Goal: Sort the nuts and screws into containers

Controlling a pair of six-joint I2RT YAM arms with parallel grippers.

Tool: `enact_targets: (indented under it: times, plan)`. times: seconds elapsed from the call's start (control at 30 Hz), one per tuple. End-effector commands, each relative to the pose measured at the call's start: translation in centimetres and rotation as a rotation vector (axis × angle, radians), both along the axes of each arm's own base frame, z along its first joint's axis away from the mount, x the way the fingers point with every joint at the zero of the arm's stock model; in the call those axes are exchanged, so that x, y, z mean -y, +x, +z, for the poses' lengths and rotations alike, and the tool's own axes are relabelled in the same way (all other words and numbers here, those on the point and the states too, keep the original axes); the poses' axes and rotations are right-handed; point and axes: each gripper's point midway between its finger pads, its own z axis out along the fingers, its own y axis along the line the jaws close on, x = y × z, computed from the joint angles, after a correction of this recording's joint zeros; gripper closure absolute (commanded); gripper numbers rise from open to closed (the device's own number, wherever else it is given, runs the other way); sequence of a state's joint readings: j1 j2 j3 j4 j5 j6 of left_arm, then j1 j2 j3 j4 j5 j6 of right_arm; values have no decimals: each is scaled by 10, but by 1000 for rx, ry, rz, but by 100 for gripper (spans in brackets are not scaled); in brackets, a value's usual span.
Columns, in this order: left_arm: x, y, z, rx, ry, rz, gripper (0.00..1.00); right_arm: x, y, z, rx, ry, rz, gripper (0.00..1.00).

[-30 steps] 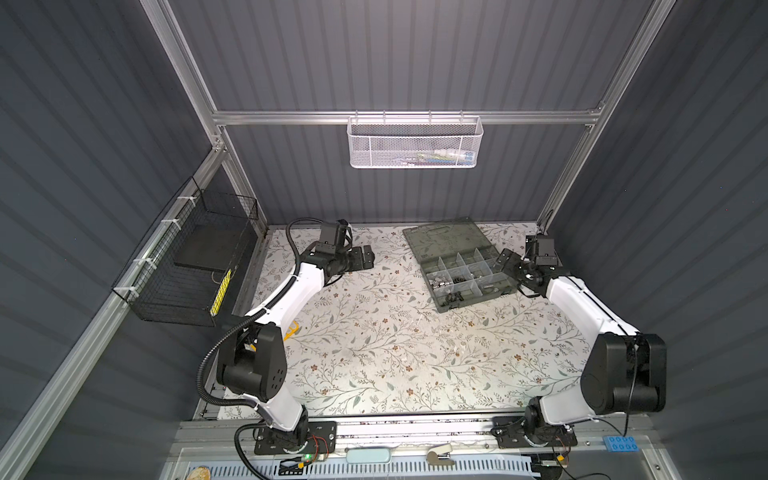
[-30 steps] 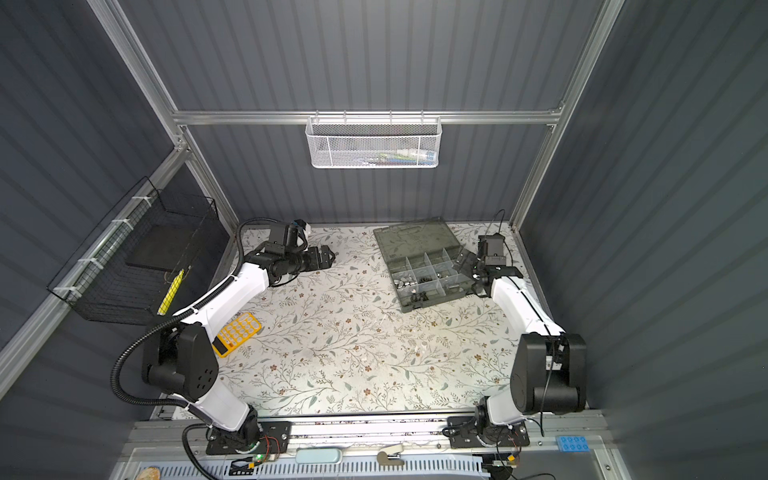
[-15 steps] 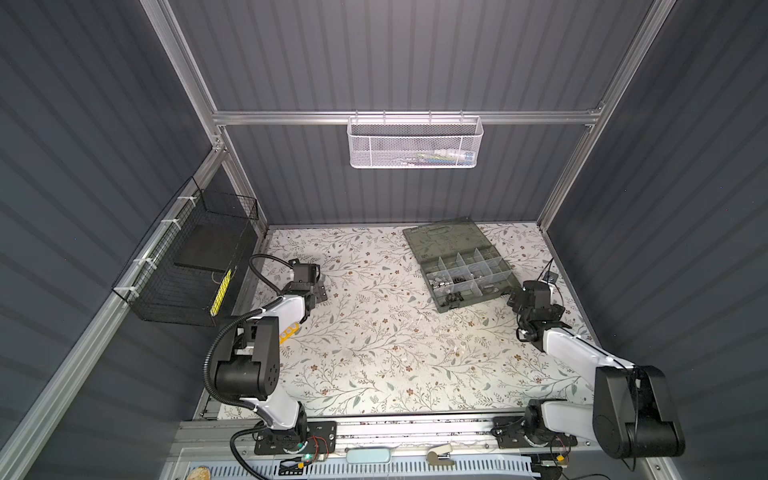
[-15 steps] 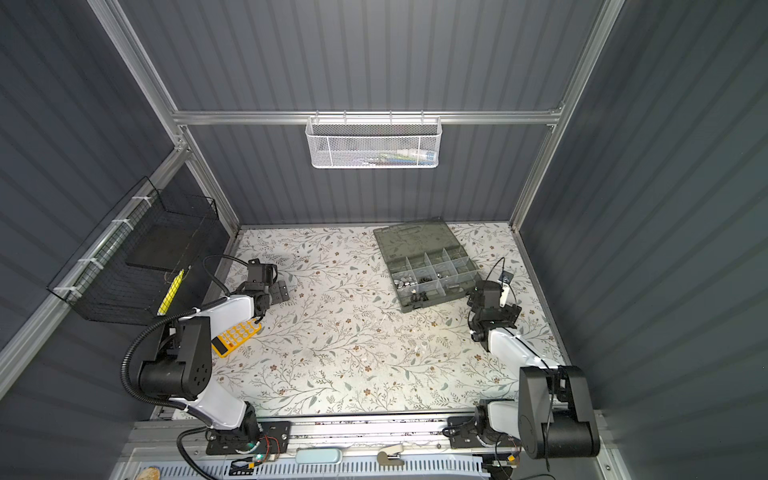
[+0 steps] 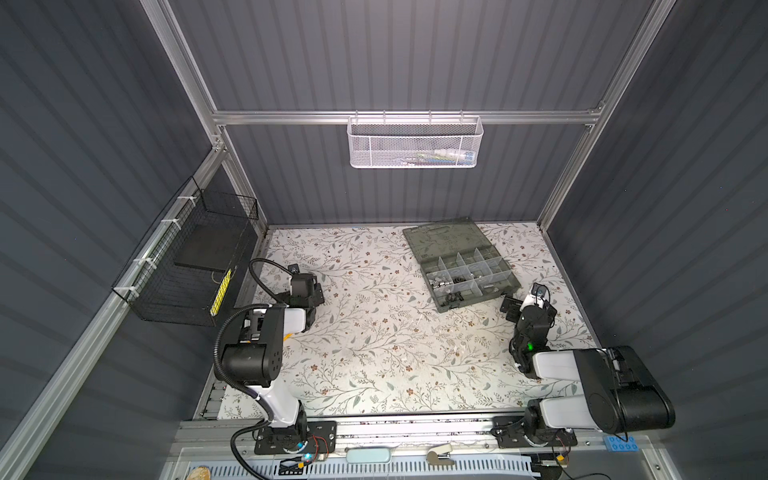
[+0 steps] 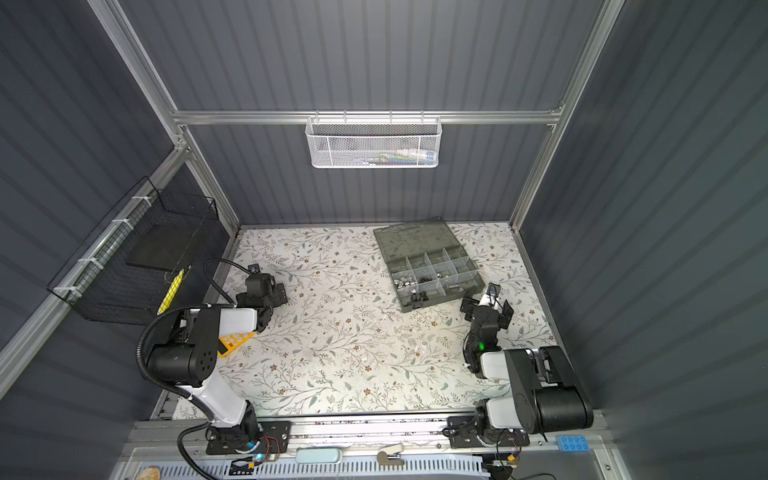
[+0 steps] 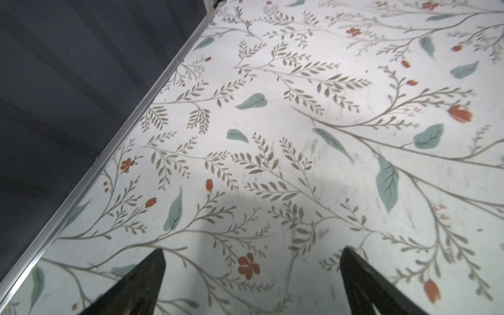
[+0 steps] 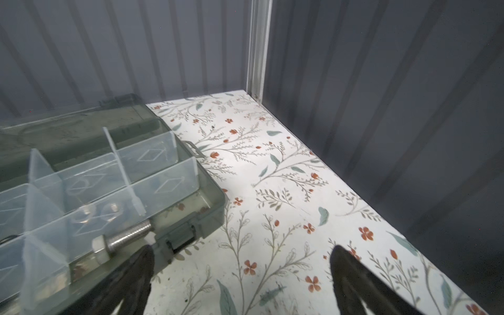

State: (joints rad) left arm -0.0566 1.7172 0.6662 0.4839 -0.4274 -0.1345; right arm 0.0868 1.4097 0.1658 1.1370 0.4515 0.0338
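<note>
The containers (image 5: 484, 259) are pale-divided compartments of a grey-green case (image 6: 455, 259) lying open at the table's (image 5: 374, 332) far right, with its lid (image 5: 442, 239) flat behind. Small silver pieces (image 5: 440, 285) and black pieces (image 5: 459, 280) sit in its near-left compartments. A silver screw (image 8: 124, 240) lies on its side in a corner compartment, with two silver nuts (image 8: 90, 211) in the next.

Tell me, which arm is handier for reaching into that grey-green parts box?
Probably the right: the right gripper hangs open beside a corner of the organizer case, a silver screw lying just inside. The left gripper, also open, sits far across the table.
</note>
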Motion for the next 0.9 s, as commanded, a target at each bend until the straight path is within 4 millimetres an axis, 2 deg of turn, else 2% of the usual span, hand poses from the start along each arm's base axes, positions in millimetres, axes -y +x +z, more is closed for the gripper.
enact_targets:
  times: [0.0, 0.13, 0.17, 0.23, 0.3, 0.37, 0.4, 0.5, 0.57, 0.87]
  plan:
    - [15, 6, 15, 88, 19, -96, 0, -19, 5, 30, 145, -35, 116, 1]
    - [19, -13, 14, 187, 8, -125, 0, -28, -2, 25, 158, -37, 181, 1]
    - [17, -16, 22, 284, 32, -122, 0, -29, 0, 23, 151, -37, 189, 1]
    - [16, -21, 18, 234, 5, -100, 0, -25, 7, 22, 145, -41, 160, 1]
    - [20, -11, 21, 253, 27, -130, 0, -24, 9, 21, 138, -39, 156, 1]
    - [21, -12, 15, 217, 21, -131, 0, -21, 13, 19, 118, -33, 140, 1]
    - [20, -10, 20, 246, 31, -132, 0, -19, 19, 16, 87, -27, 123, 1]
    - [21, -11, 18, 232, 30, -132, 0, -8, 38, 4, -33, 63, 123, 1]
    - [22, -11, 17, 219, 24, -132, 0, 2, 37, 3, -21, 111, 126, 1]
    - [22, -11, 17, 224, 30, -132, 0, 1, 37, 4, -13, 110, 128, 1]
